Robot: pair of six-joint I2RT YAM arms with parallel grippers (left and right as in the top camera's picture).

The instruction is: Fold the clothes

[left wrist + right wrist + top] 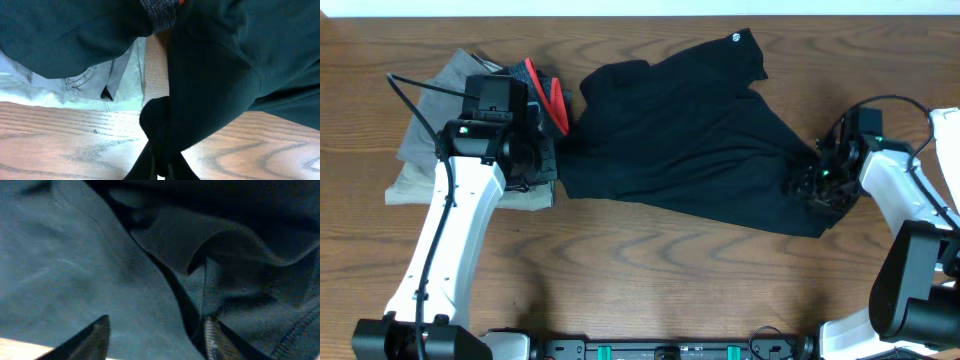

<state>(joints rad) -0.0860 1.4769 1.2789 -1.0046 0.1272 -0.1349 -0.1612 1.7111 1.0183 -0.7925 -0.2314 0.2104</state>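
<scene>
The black T-shirt (690, 130) lies spread and rumpled across the middle of the table, with a small white mark (735, 39) near its far edge. My left gripper (552, 160) is at the shirt's left edge, shut on a pinch of the black fabric (160, 130) well above the wood. My right gripper (810, 185) sits at the shirt's right corner, its fingers (157, 335) open with black cloth (100, 265) between and under them. The shirt's right corner is partly hidden under the right gripper.
Grey folded garments (430, 150) lie at the left under my left arm, also showing in the left wrist view (90, 85). A smaller black garment with a grey-and-red waistband (548, 95) lies beside the shirt's left side. Bare wood (650, 270) spans the front.
</scene>
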